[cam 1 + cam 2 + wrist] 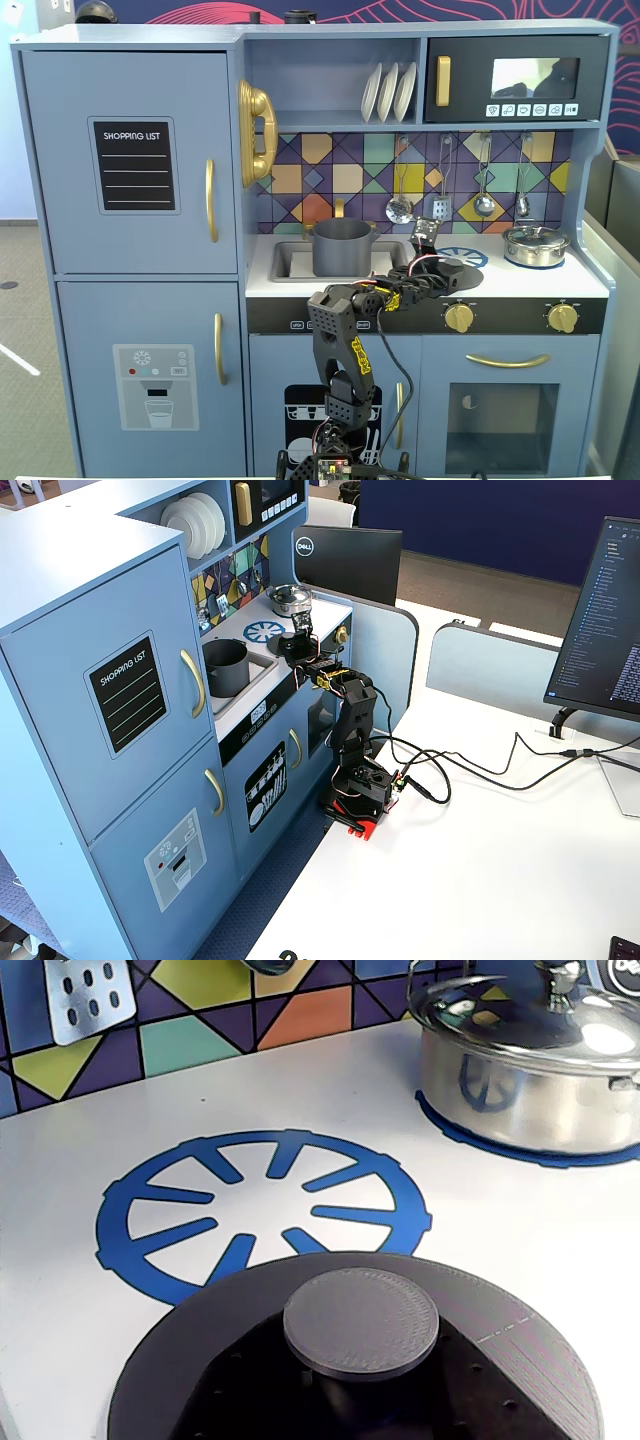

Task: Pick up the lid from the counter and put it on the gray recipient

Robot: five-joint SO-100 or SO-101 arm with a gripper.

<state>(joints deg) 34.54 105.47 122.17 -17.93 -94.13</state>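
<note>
Dark-gray lid (360,1360) lowest in wrist view, fingers (440,268) over it, grip state unclear.

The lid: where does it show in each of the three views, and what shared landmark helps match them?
A fixed view: the lid lies on the counter right of centre, by the gripper.
Wrist view: the lid fills the bottom centre, knob up.
Another fixed view: at the gripper tip, just right of the blue burner print.
Shared landmark: the blue burner print, just beyond the lid.
</note>
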